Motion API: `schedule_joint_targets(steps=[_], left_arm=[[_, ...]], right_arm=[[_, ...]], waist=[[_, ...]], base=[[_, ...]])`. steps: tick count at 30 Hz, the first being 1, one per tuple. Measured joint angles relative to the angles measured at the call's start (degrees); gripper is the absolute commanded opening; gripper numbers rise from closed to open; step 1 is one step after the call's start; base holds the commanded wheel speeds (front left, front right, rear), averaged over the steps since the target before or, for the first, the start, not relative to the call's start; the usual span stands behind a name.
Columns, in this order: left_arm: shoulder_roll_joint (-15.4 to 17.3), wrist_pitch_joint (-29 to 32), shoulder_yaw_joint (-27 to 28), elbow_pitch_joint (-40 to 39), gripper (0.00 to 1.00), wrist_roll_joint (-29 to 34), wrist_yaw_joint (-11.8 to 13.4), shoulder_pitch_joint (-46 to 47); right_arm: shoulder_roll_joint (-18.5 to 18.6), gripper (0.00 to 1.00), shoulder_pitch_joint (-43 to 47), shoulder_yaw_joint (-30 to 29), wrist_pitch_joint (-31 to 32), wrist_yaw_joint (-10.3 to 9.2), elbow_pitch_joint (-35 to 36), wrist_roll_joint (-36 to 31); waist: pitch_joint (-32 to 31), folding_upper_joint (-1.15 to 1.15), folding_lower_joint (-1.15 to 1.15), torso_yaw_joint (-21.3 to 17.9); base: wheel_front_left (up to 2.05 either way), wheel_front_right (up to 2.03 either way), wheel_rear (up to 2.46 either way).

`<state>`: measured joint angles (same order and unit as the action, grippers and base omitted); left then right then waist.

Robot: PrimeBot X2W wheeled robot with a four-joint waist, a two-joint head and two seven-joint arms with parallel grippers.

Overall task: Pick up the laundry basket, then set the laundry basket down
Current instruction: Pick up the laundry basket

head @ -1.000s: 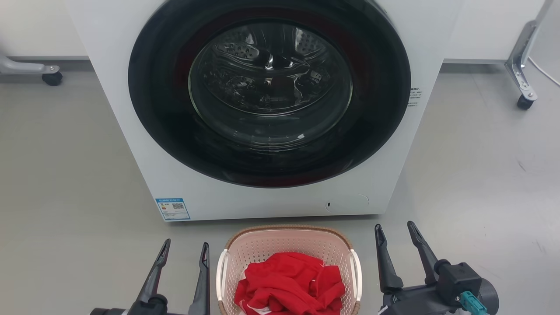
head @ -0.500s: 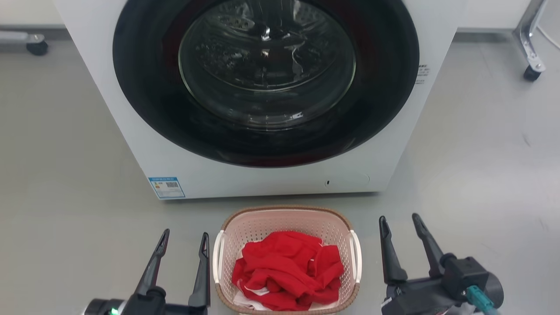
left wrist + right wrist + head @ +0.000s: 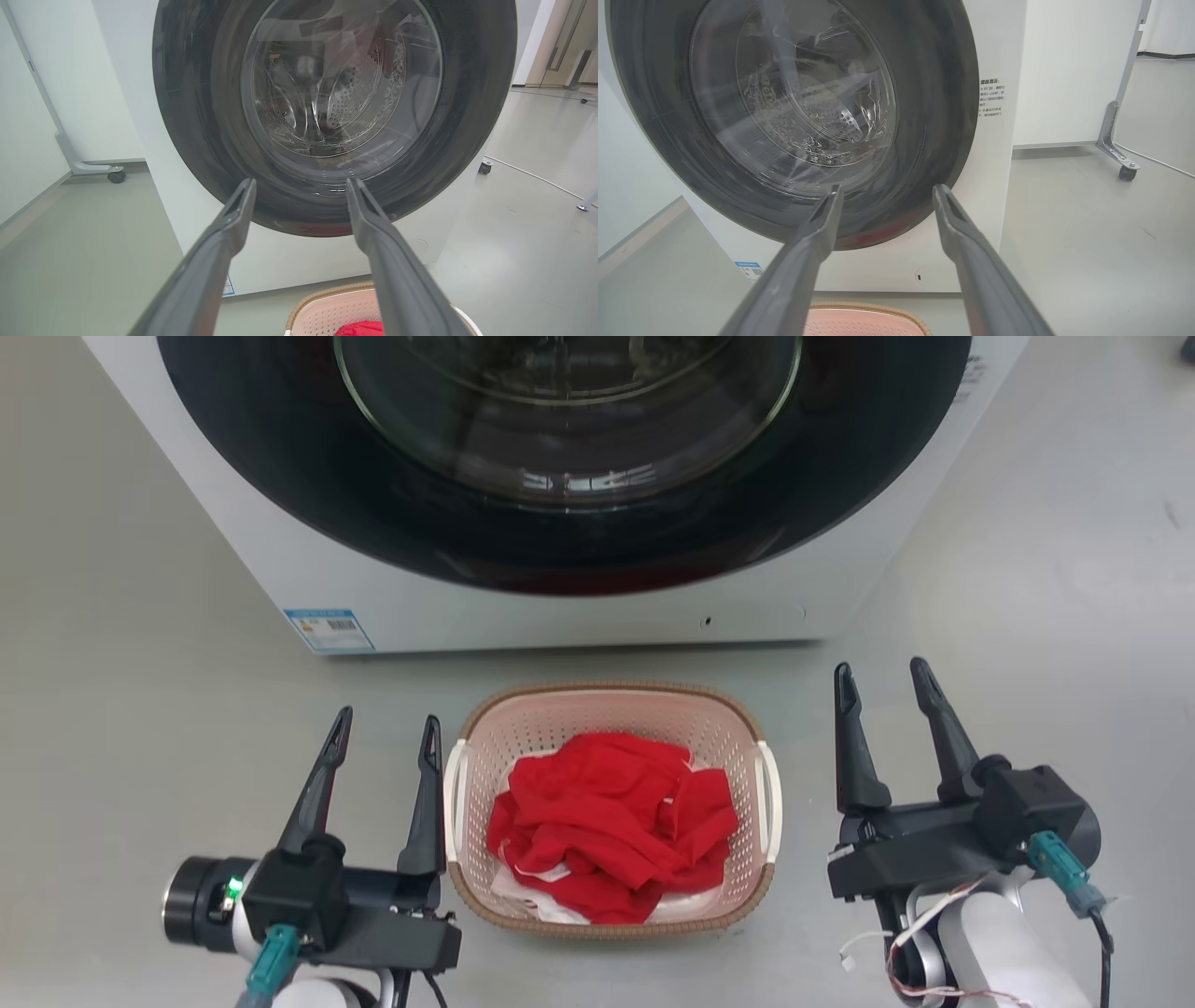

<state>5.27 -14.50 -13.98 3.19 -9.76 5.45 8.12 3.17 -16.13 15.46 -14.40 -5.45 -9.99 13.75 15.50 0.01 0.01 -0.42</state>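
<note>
**Basket sits on the floor between two spread pairs of fingers**

Nearest in the head view, the left gripper (image 3: 387, 717) and the right gripper (image 3: 880, 665) both point toward the washer. Each has its fingers spread and holds nothing. The laundry basket (image 3: 611, 689) stands on the grey floor (image 3: 140, 728) between them. Its left white handle (image 3: 455, 793) is just beside the left gripper's inner finger, though contact cannot be judged. The right gripper's fingers are a little apart from the right handle (image 3: 771, 793). A heap of red clothes (image 3: 607, 812) lies inside the basket.

Beyond the fingertips is the washer (image 3: 579, 607), its round door shut and a blue label (image 3: 329, 629) at its lower corner past the left fingers.

Compared with half a second ago, the whole head view has tipped downward. More of the door is cut off at the top, and the near rim of the basket and the gripper bodies are in full view. The basket keeps its place before the washer, and both pairs of fingers are spread as before.
</note>
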Motion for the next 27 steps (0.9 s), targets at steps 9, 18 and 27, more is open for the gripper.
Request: schedule_joint_targets(steps=[9, 18, 27], left_arm=[[-0.74, 0.0, 0.35, 5.67, 1.0, -0.86, -0.51, 6.83], [-1.3, 0.01, 0.86, 12.65, 1.0, -1.25, -0.93, 13.67], [-1.7, 0.11, 0.4, 19.02, 1.0, -1.55, -1.97, 20.27]], right_arm=[[0.03, 1.0, -5.08, -1.89, -0.31, 0.42, -3.81, 0.03], [0.12, 1.0, -10.43, -3.02, -0.31, 0.42, -9.67, 0.16], [0.33, 1.0, -16.16, -3.86, -0.31, 0.42, -14.25, 0.16]], waist=[[7.49, 0.0, 0.0, 0.34], [15.08, 0.0, 0.0, 0.75], [22.72, 0.01, 0.0, 1.13]], base=[[0.0, 0.0, 0.0], [0.0, 0.0, 0.0], [0.0, 0.0, 0.0]])
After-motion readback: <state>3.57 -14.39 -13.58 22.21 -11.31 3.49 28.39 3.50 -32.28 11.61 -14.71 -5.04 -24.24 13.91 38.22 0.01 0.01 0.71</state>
